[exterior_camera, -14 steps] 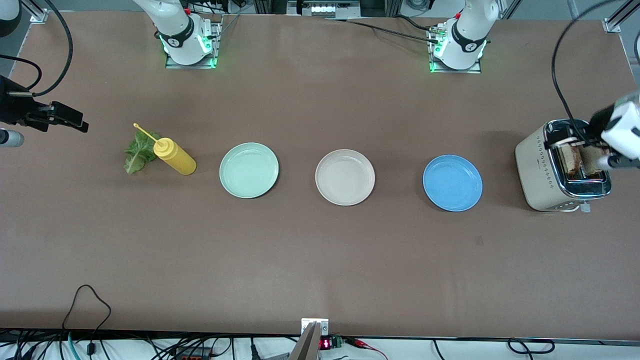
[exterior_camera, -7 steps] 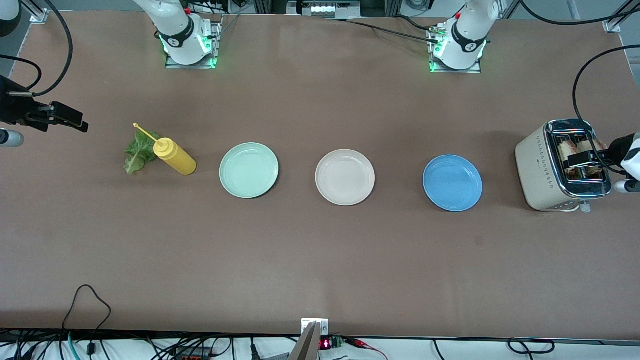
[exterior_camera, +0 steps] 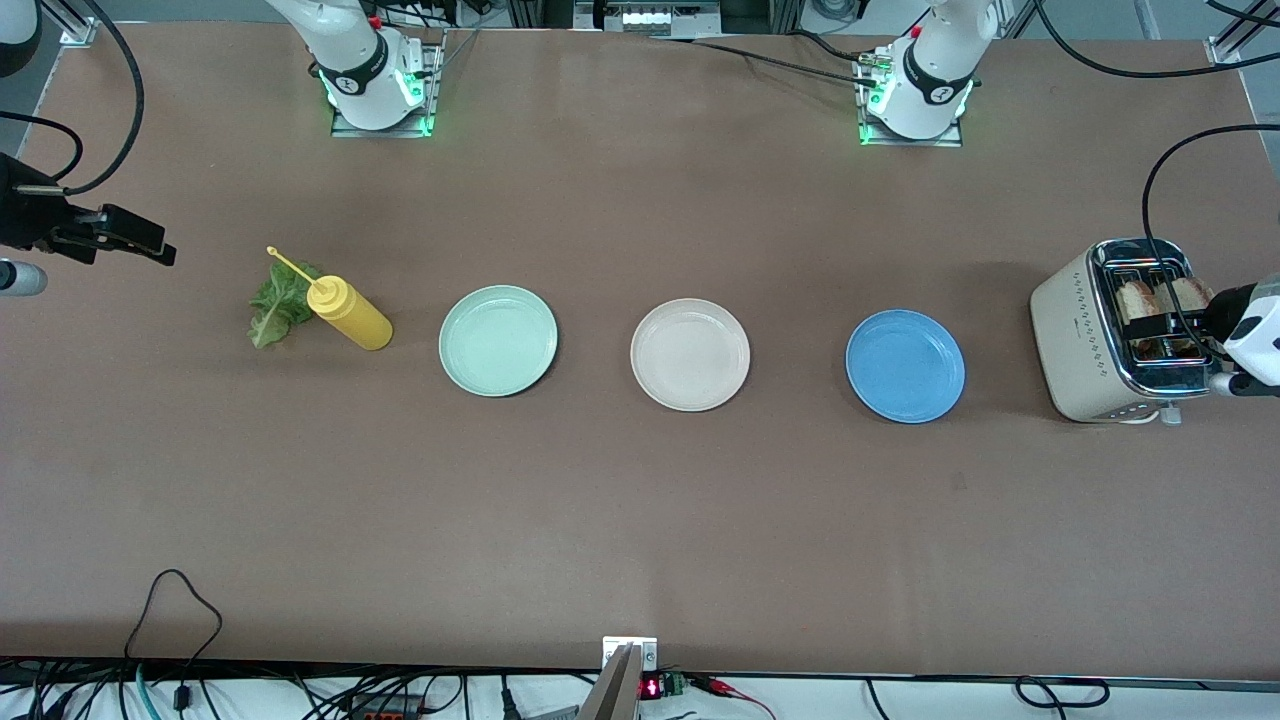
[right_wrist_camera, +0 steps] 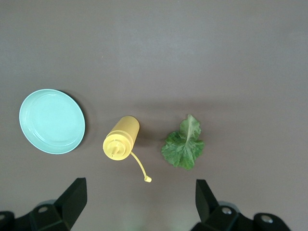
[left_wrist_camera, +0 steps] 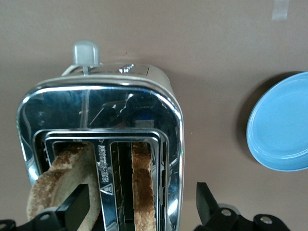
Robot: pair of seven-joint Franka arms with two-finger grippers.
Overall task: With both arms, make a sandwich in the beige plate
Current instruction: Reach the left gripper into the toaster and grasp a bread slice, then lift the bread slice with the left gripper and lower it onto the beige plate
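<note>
Left claw (left_wrist_camera: 139,209) lower over beige-and-chrome toaster (exterior_camera: 1085,340) than a second ago, fingers apart astride toast slices (left_wrist_camera: 142,185). Right claw (right_wrist_camera: 139,207) waits, spread, above green lettuce leaf (exterior_camera: 272,308). Round beige plate (exterior_camera: 690,354) empty, mid-bench. Step: first bread pick. Next: descend, pinch one slice.

The left arm reaches from its base out to its own end of the table, wrist turned downward, and the left gripper (left_wrist_camera: 139,204) hangs with its two black fingers (left_wrist_camera: 74,207) spread wide, nothing held between them. The right arm waits at the table's right-arm end, raised; the right gripper (right_wrist_camera: 139,202) points down, fingers (right_wrist_camera: 204,199) wide apart and empty.
</note>
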